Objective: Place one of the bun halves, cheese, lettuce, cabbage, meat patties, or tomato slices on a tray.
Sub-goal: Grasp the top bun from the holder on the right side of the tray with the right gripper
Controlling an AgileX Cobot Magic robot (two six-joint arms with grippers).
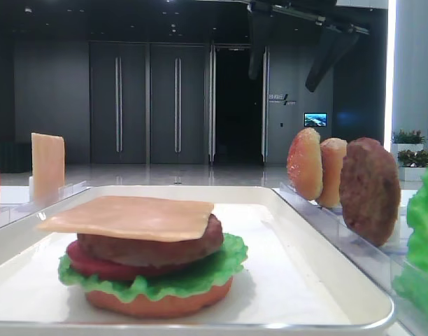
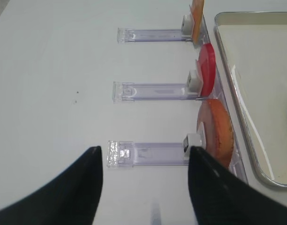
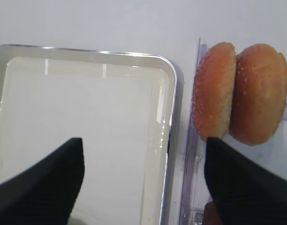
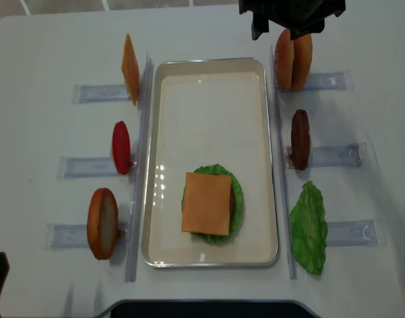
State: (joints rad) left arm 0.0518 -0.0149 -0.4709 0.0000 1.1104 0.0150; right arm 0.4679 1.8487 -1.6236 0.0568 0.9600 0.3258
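Stack (image 1: 147,262) hides bun base beneath lettuce (image 1: 158,274).

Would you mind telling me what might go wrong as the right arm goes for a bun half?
1. The two bun halves stand pressed together in the rack, so the open right gripper may grab or topple both.
2. The cheese overhangs the stack on the tray; a bun set off-centre could tip it.
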